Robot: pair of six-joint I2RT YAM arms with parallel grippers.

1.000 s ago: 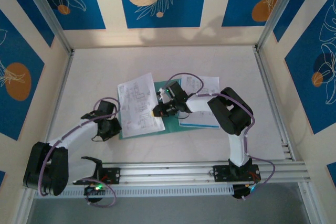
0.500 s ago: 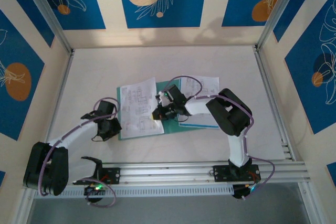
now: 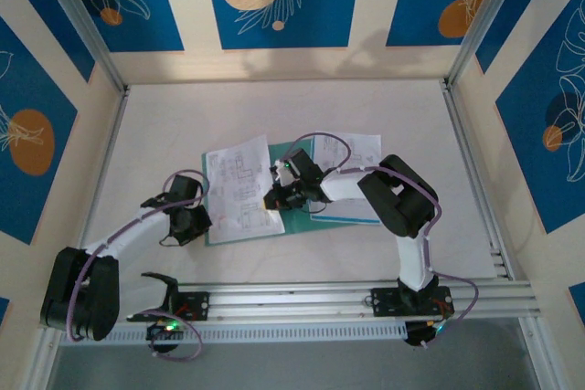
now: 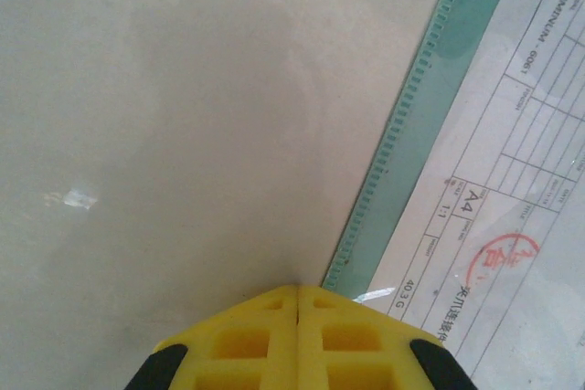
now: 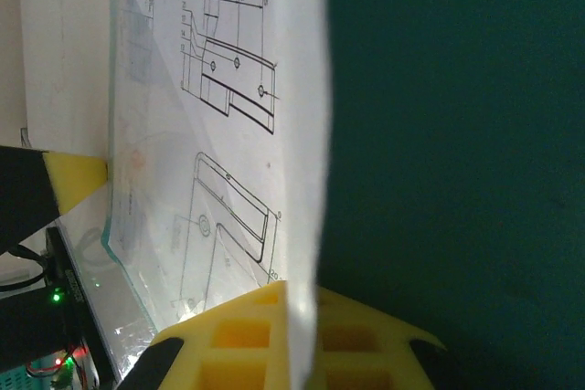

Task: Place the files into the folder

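The right pincer (image 5: 294, 294) is clamped on the right edge of one printed sheet (image 3: 236, 184); in the right wrist view the white edge runs straight down between its two yellow fingers. From this pincer the sheet spreads to the left, toward the left edge of the table (image 3: 274, 107). Its long side points from the near edge to the far edge, a little tilted. The sheet lies over the left half of the green folder (image 5: 457, 134), and the folder is stretched across the table, from left to right, near the middle.

The left pincer (image 4: 298, 291) has its fingers together. Its tips stand at the left rim of the folder, near the corner. I cannot tell if they pinch the clear cover there or just press beside it.

Other sheets (image 3: 361, 146) rest on the right part of the folder, partly under the right arm.

I judge that the right arm is the one to carry the sheet, because it has it already. The sheet must slide leftward, toward the rim where the left pincer waits, and its edges should become parallel to the folder's edges first.
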